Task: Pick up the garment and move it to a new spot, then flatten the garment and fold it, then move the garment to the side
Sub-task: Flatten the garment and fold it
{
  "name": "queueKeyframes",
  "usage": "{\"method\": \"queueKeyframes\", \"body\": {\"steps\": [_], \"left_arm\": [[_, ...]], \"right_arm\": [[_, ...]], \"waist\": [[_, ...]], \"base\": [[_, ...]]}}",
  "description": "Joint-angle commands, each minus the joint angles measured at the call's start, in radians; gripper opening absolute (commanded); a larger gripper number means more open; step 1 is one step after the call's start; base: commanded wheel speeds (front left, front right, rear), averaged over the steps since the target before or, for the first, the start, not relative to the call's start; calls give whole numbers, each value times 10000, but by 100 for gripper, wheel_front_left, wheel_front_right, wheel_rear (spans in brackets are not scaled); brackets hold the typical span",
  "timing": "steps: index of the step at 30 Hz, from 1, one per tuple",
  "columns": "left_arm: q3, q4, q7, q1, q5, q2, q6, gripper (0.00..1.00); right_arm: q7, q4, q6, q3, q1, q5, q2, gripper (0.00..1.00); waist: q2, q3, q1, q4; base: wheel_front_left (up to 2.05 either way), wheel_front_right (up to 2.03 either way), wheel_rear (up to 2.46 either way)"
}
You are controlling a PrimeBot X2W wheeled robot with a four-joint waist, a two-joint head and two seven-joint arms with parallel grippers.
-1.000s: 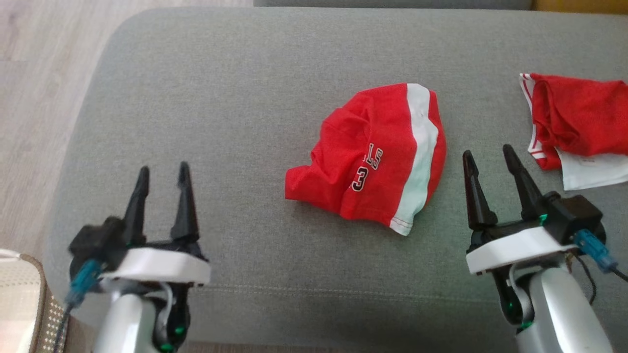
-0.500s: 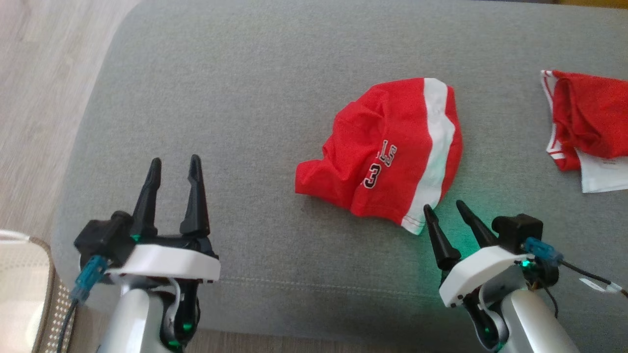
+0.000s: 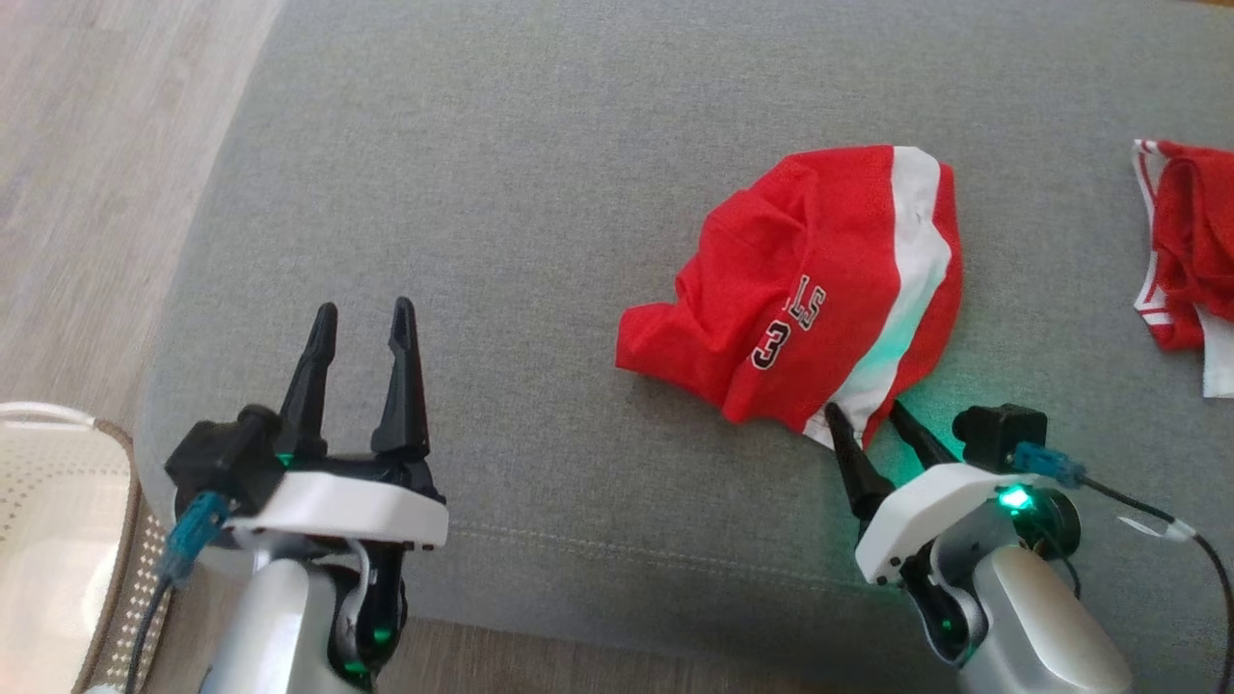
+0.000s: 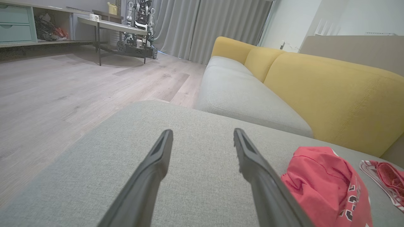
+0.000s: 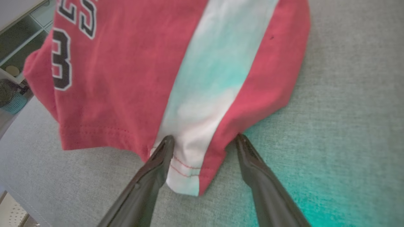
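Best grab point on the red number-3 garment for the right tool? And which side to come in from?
Probably the hemmed corner where the white stripe ends. It juts toward the robot, clear of the bunched bulk of the red garment. Come from the robot's side, low along the grey cushion. The right tool stands open with that corner between its fingers.

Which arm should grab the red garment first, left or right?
Right. The right gripper is open, fingers straddling the hem corner of the red garment; the left gripper hangs open over bare cushion, well apart from it.
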Motion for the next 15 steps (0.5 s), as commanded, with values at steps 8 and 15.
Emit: {"method": "queueKeyframes", "body": {"steps": [8, 15], "left_arm": [[253, -237, -53, -331, -78, 72, 92, 100], [246, -177, -53, -182, -125, 72, 78, 100]], "right_arm": [[-659, 273, -2, -29, -724, -358, 71, 0], [-935, -95, -2, -1161, -1256, -1258, -133, 0]], "waist": [[-1, -97, 0, 42], [-1, -533, 0, -96]], "base": [[0, 0, 0], [0, 0, 0]]}}
